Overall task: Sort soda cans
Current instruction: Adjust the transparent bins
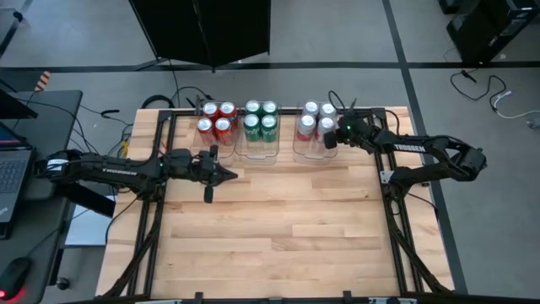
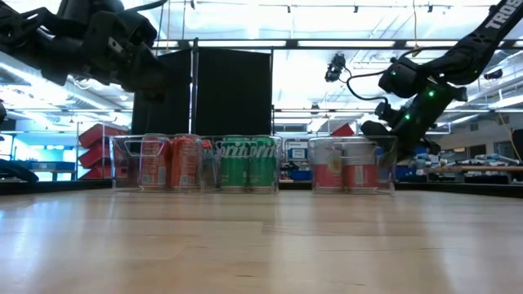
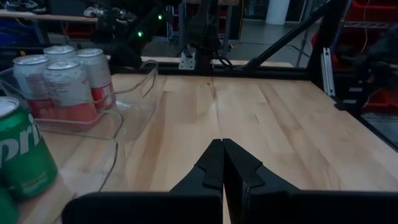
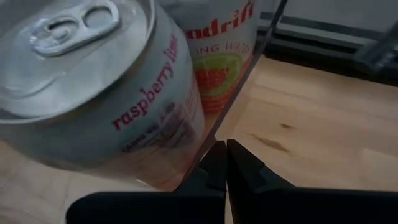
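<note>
Soda cans, cylindrical metal, in clear bins, left tool and right tool both pinched closed

Three bins stand in a row along the far edge of the worktop. Taking the middle bin as landmark: it holds four cans in a two-by-two block; the bin to its left holds four more, the bin to its right another four. The left gripper lies before the landmark, leftward; the right gripper sits beside the right bin, off the landmark's right
</note>
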You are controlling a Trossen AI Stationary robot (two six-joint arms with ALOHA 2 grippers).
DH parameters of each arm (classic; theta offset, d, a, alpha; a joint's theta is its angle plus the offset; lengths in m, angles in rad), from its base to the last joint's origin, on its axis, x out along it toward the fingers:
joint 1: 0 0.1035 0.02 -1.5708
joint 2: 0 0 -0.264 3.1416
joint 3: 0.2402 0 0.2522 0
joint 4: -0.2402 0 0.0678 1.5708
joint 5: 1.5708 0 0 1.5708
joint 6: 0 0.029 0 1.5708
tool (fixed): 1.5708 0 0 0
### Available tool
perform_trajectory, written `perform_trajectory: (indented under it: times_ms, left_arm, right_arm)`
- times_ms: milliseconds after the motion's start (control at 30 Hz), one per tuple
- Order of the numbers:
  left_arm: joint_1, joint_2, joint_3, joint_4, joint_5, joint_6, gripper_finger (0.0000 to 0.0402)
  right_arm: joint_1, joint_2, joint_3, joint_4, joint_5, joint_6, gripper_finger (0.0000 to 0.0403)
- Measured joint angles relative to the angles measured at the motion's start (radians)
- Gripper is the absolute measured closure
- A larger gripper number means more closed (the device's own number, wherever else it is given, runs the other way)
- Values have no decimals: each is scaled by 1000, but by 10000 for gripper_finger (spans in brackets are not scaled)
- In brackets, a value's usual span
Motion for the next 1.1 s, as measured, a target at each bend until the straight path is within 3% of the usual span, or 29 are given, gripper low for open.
perform_trajectory:
  times_ms: [533, 733, 1100]
  left_arm:
    - [0, 0, 0, -52, 0, 3, 401]
    - [0, 0, 0, -72, -1, 17, 401]
    - [0, 0, 0, -103, -20, -2, 401]
  right_arm:
    - [0, 14, 1, 163, -103, -73, 403]
    - [11, 125, 7, 269, -147, -72, 403]
    - [26, 276, 141, 239, -164, -121, 403]
